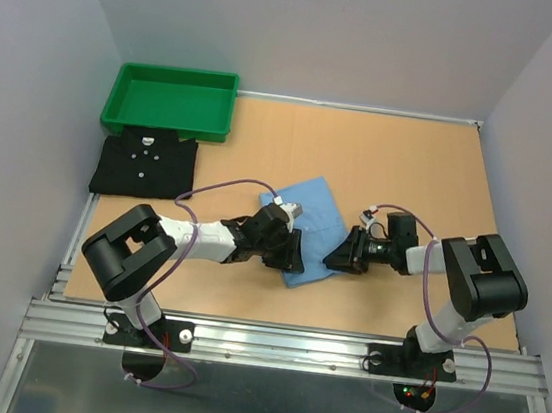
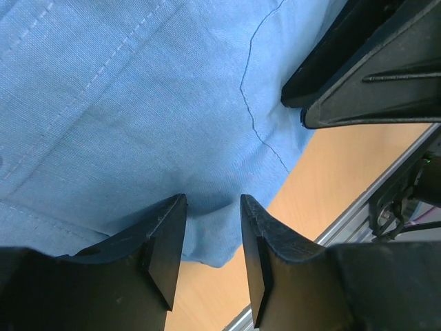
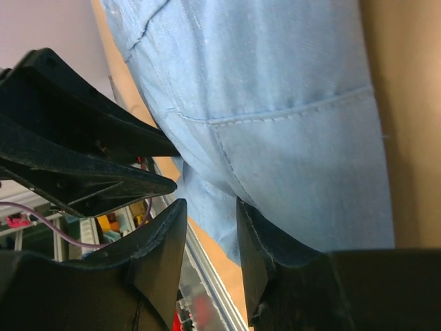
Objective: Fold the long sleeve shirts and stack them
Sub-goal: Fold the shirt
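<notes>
Your left gripper point(image 1: 292, 259) and right gripper point(image 1: 334, 258) meet at the near corner of the light blue shirt point(image 1: 314, 209); fingers narrowly apart, cloth between; you cannot tell whether they pinch it.

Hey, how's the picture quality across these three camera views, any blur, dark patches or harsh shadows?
Top external view: even, soft light, no glare, only faint shadows under the arms; the black shirt loses fold detail. Left wrist view: the light blue shirt weave is sharp, shaded between the left fingers. Right wrist view: the right fingers are nearly silhouetted, the rail behind is blurred.
</notes>
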{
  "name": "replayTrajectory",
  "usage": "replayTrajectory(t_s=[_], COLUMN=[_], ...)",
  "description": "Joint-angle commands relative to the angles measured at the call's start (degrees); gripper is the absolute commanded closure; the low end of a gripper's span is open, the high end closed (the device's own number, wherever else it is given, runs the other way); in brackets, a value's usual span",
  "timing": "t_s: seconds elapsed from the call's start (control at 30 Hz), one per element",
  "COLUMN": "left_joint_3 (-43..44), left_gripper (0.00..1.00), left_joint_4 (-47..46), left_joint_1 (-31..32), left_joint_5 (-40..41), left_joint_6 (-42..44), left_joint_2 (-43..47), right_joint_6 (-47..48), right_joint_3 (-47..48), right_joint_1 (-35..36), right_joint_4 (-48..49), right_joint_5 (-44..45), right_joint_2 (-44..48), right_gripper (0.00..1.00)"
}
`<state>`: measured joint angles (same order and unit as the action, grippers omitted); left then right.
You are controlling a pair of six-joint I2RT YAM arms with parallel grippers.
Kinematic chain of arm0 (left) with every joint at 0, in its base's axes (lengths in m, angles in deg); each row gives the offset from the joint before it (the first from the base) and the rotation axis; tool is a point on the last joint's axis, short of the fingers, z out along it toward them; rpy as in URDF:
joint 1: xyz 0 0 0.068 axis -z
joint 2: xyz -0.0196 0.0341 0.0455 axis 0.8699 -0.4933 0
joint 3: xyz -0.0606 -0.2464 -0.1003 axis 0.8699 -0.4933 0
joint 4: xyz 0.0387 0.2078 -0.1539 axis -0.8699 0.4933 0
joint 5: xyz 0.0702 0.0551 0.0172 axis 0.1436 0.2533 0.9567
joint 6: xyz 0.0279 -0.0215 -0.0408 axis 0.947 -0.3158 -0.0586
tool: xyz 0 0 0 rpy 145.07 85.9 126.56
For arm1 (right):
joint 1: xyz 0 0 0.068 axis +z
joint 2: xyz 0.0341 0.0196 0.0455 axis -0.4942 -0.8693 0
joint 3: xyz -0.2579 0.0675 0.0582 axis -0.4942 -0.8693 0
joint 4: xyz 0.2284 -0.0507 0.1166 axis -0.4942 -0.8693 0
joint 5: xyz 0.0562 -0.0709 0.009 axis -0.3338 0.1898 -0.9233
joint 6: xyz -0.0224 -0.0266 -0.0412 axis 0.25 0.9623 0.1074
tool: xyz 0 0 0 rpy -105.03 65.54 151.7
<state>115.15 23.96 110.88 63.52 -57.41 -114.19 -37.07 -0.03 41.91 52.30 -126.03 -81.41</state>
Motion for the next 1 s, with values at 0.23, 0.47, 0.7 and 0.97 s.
replayTrajectory(t_s=[0.23,0.47,0.7,0.97], left_joint_3=[-4.27,-3.66,-3.66,-4.8], left_gripper=[0.52,0.52,0.52,0.52], left_joint_4=[3.01,2.92,3.27,3.54], left_joint_1=[-0.07,0.01,0.01,-0.07], left_joint_5=[-0.07,-1.47,-1.56,-0.07], left_joint_6=[0.93,2.16,1.81,0.31], left_joint_2=[-2.01,0.0,-0.08,2.37], right_joint_6=[1.62,-0.74,0.57,2.86], right_joint_3=[-1.26,2.52,-1.16,-7.06], right_joint_1=[-2.8,-0.17,3.61,2.3], right_joint_4=[-1.96,-4.17,-3.55,-3.64], right_joint_5=[6.22,2.0,2.26,8.85], right_joint_2=[8.44,16.45,13.38,13.1], right_gripper=[0.58,0.59,0.62,0.66])
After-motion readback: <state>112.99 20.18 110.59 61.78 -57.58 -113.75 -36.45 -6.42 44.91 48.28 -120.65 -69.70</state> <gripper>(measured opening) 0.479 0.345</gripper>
